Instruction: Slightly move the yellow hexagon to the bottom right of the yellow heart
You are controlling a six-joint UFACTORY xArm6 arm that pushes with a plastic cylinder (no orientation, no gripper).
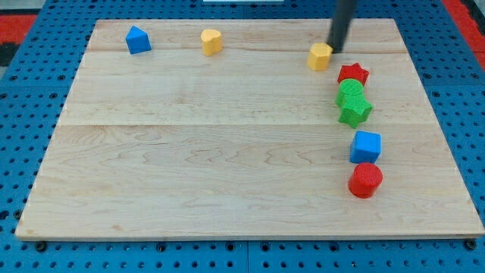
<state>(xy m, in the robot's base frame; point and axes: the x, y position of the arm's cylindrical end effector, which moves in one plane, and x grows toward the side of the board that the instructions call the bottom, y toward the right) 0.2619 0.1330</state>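
Note:
The yellow hexagon [320,56] lies near the view's top, right of centre. The yellow heart [211,41] lies well to its left, near the top edge. My tip [333,48] sits just to the upper right of the yellow hexagon, touching or almost touching it; the rod rises out of the view's top.
A blue block [138,39] lies at the top left. Down the right side stand a red star [353,74], a green round block [350,92], a green star [355,110], a blue cube [366,146] and a red cylinder [365,180]. The wooden board [227,167] rests on a blue pegboard.

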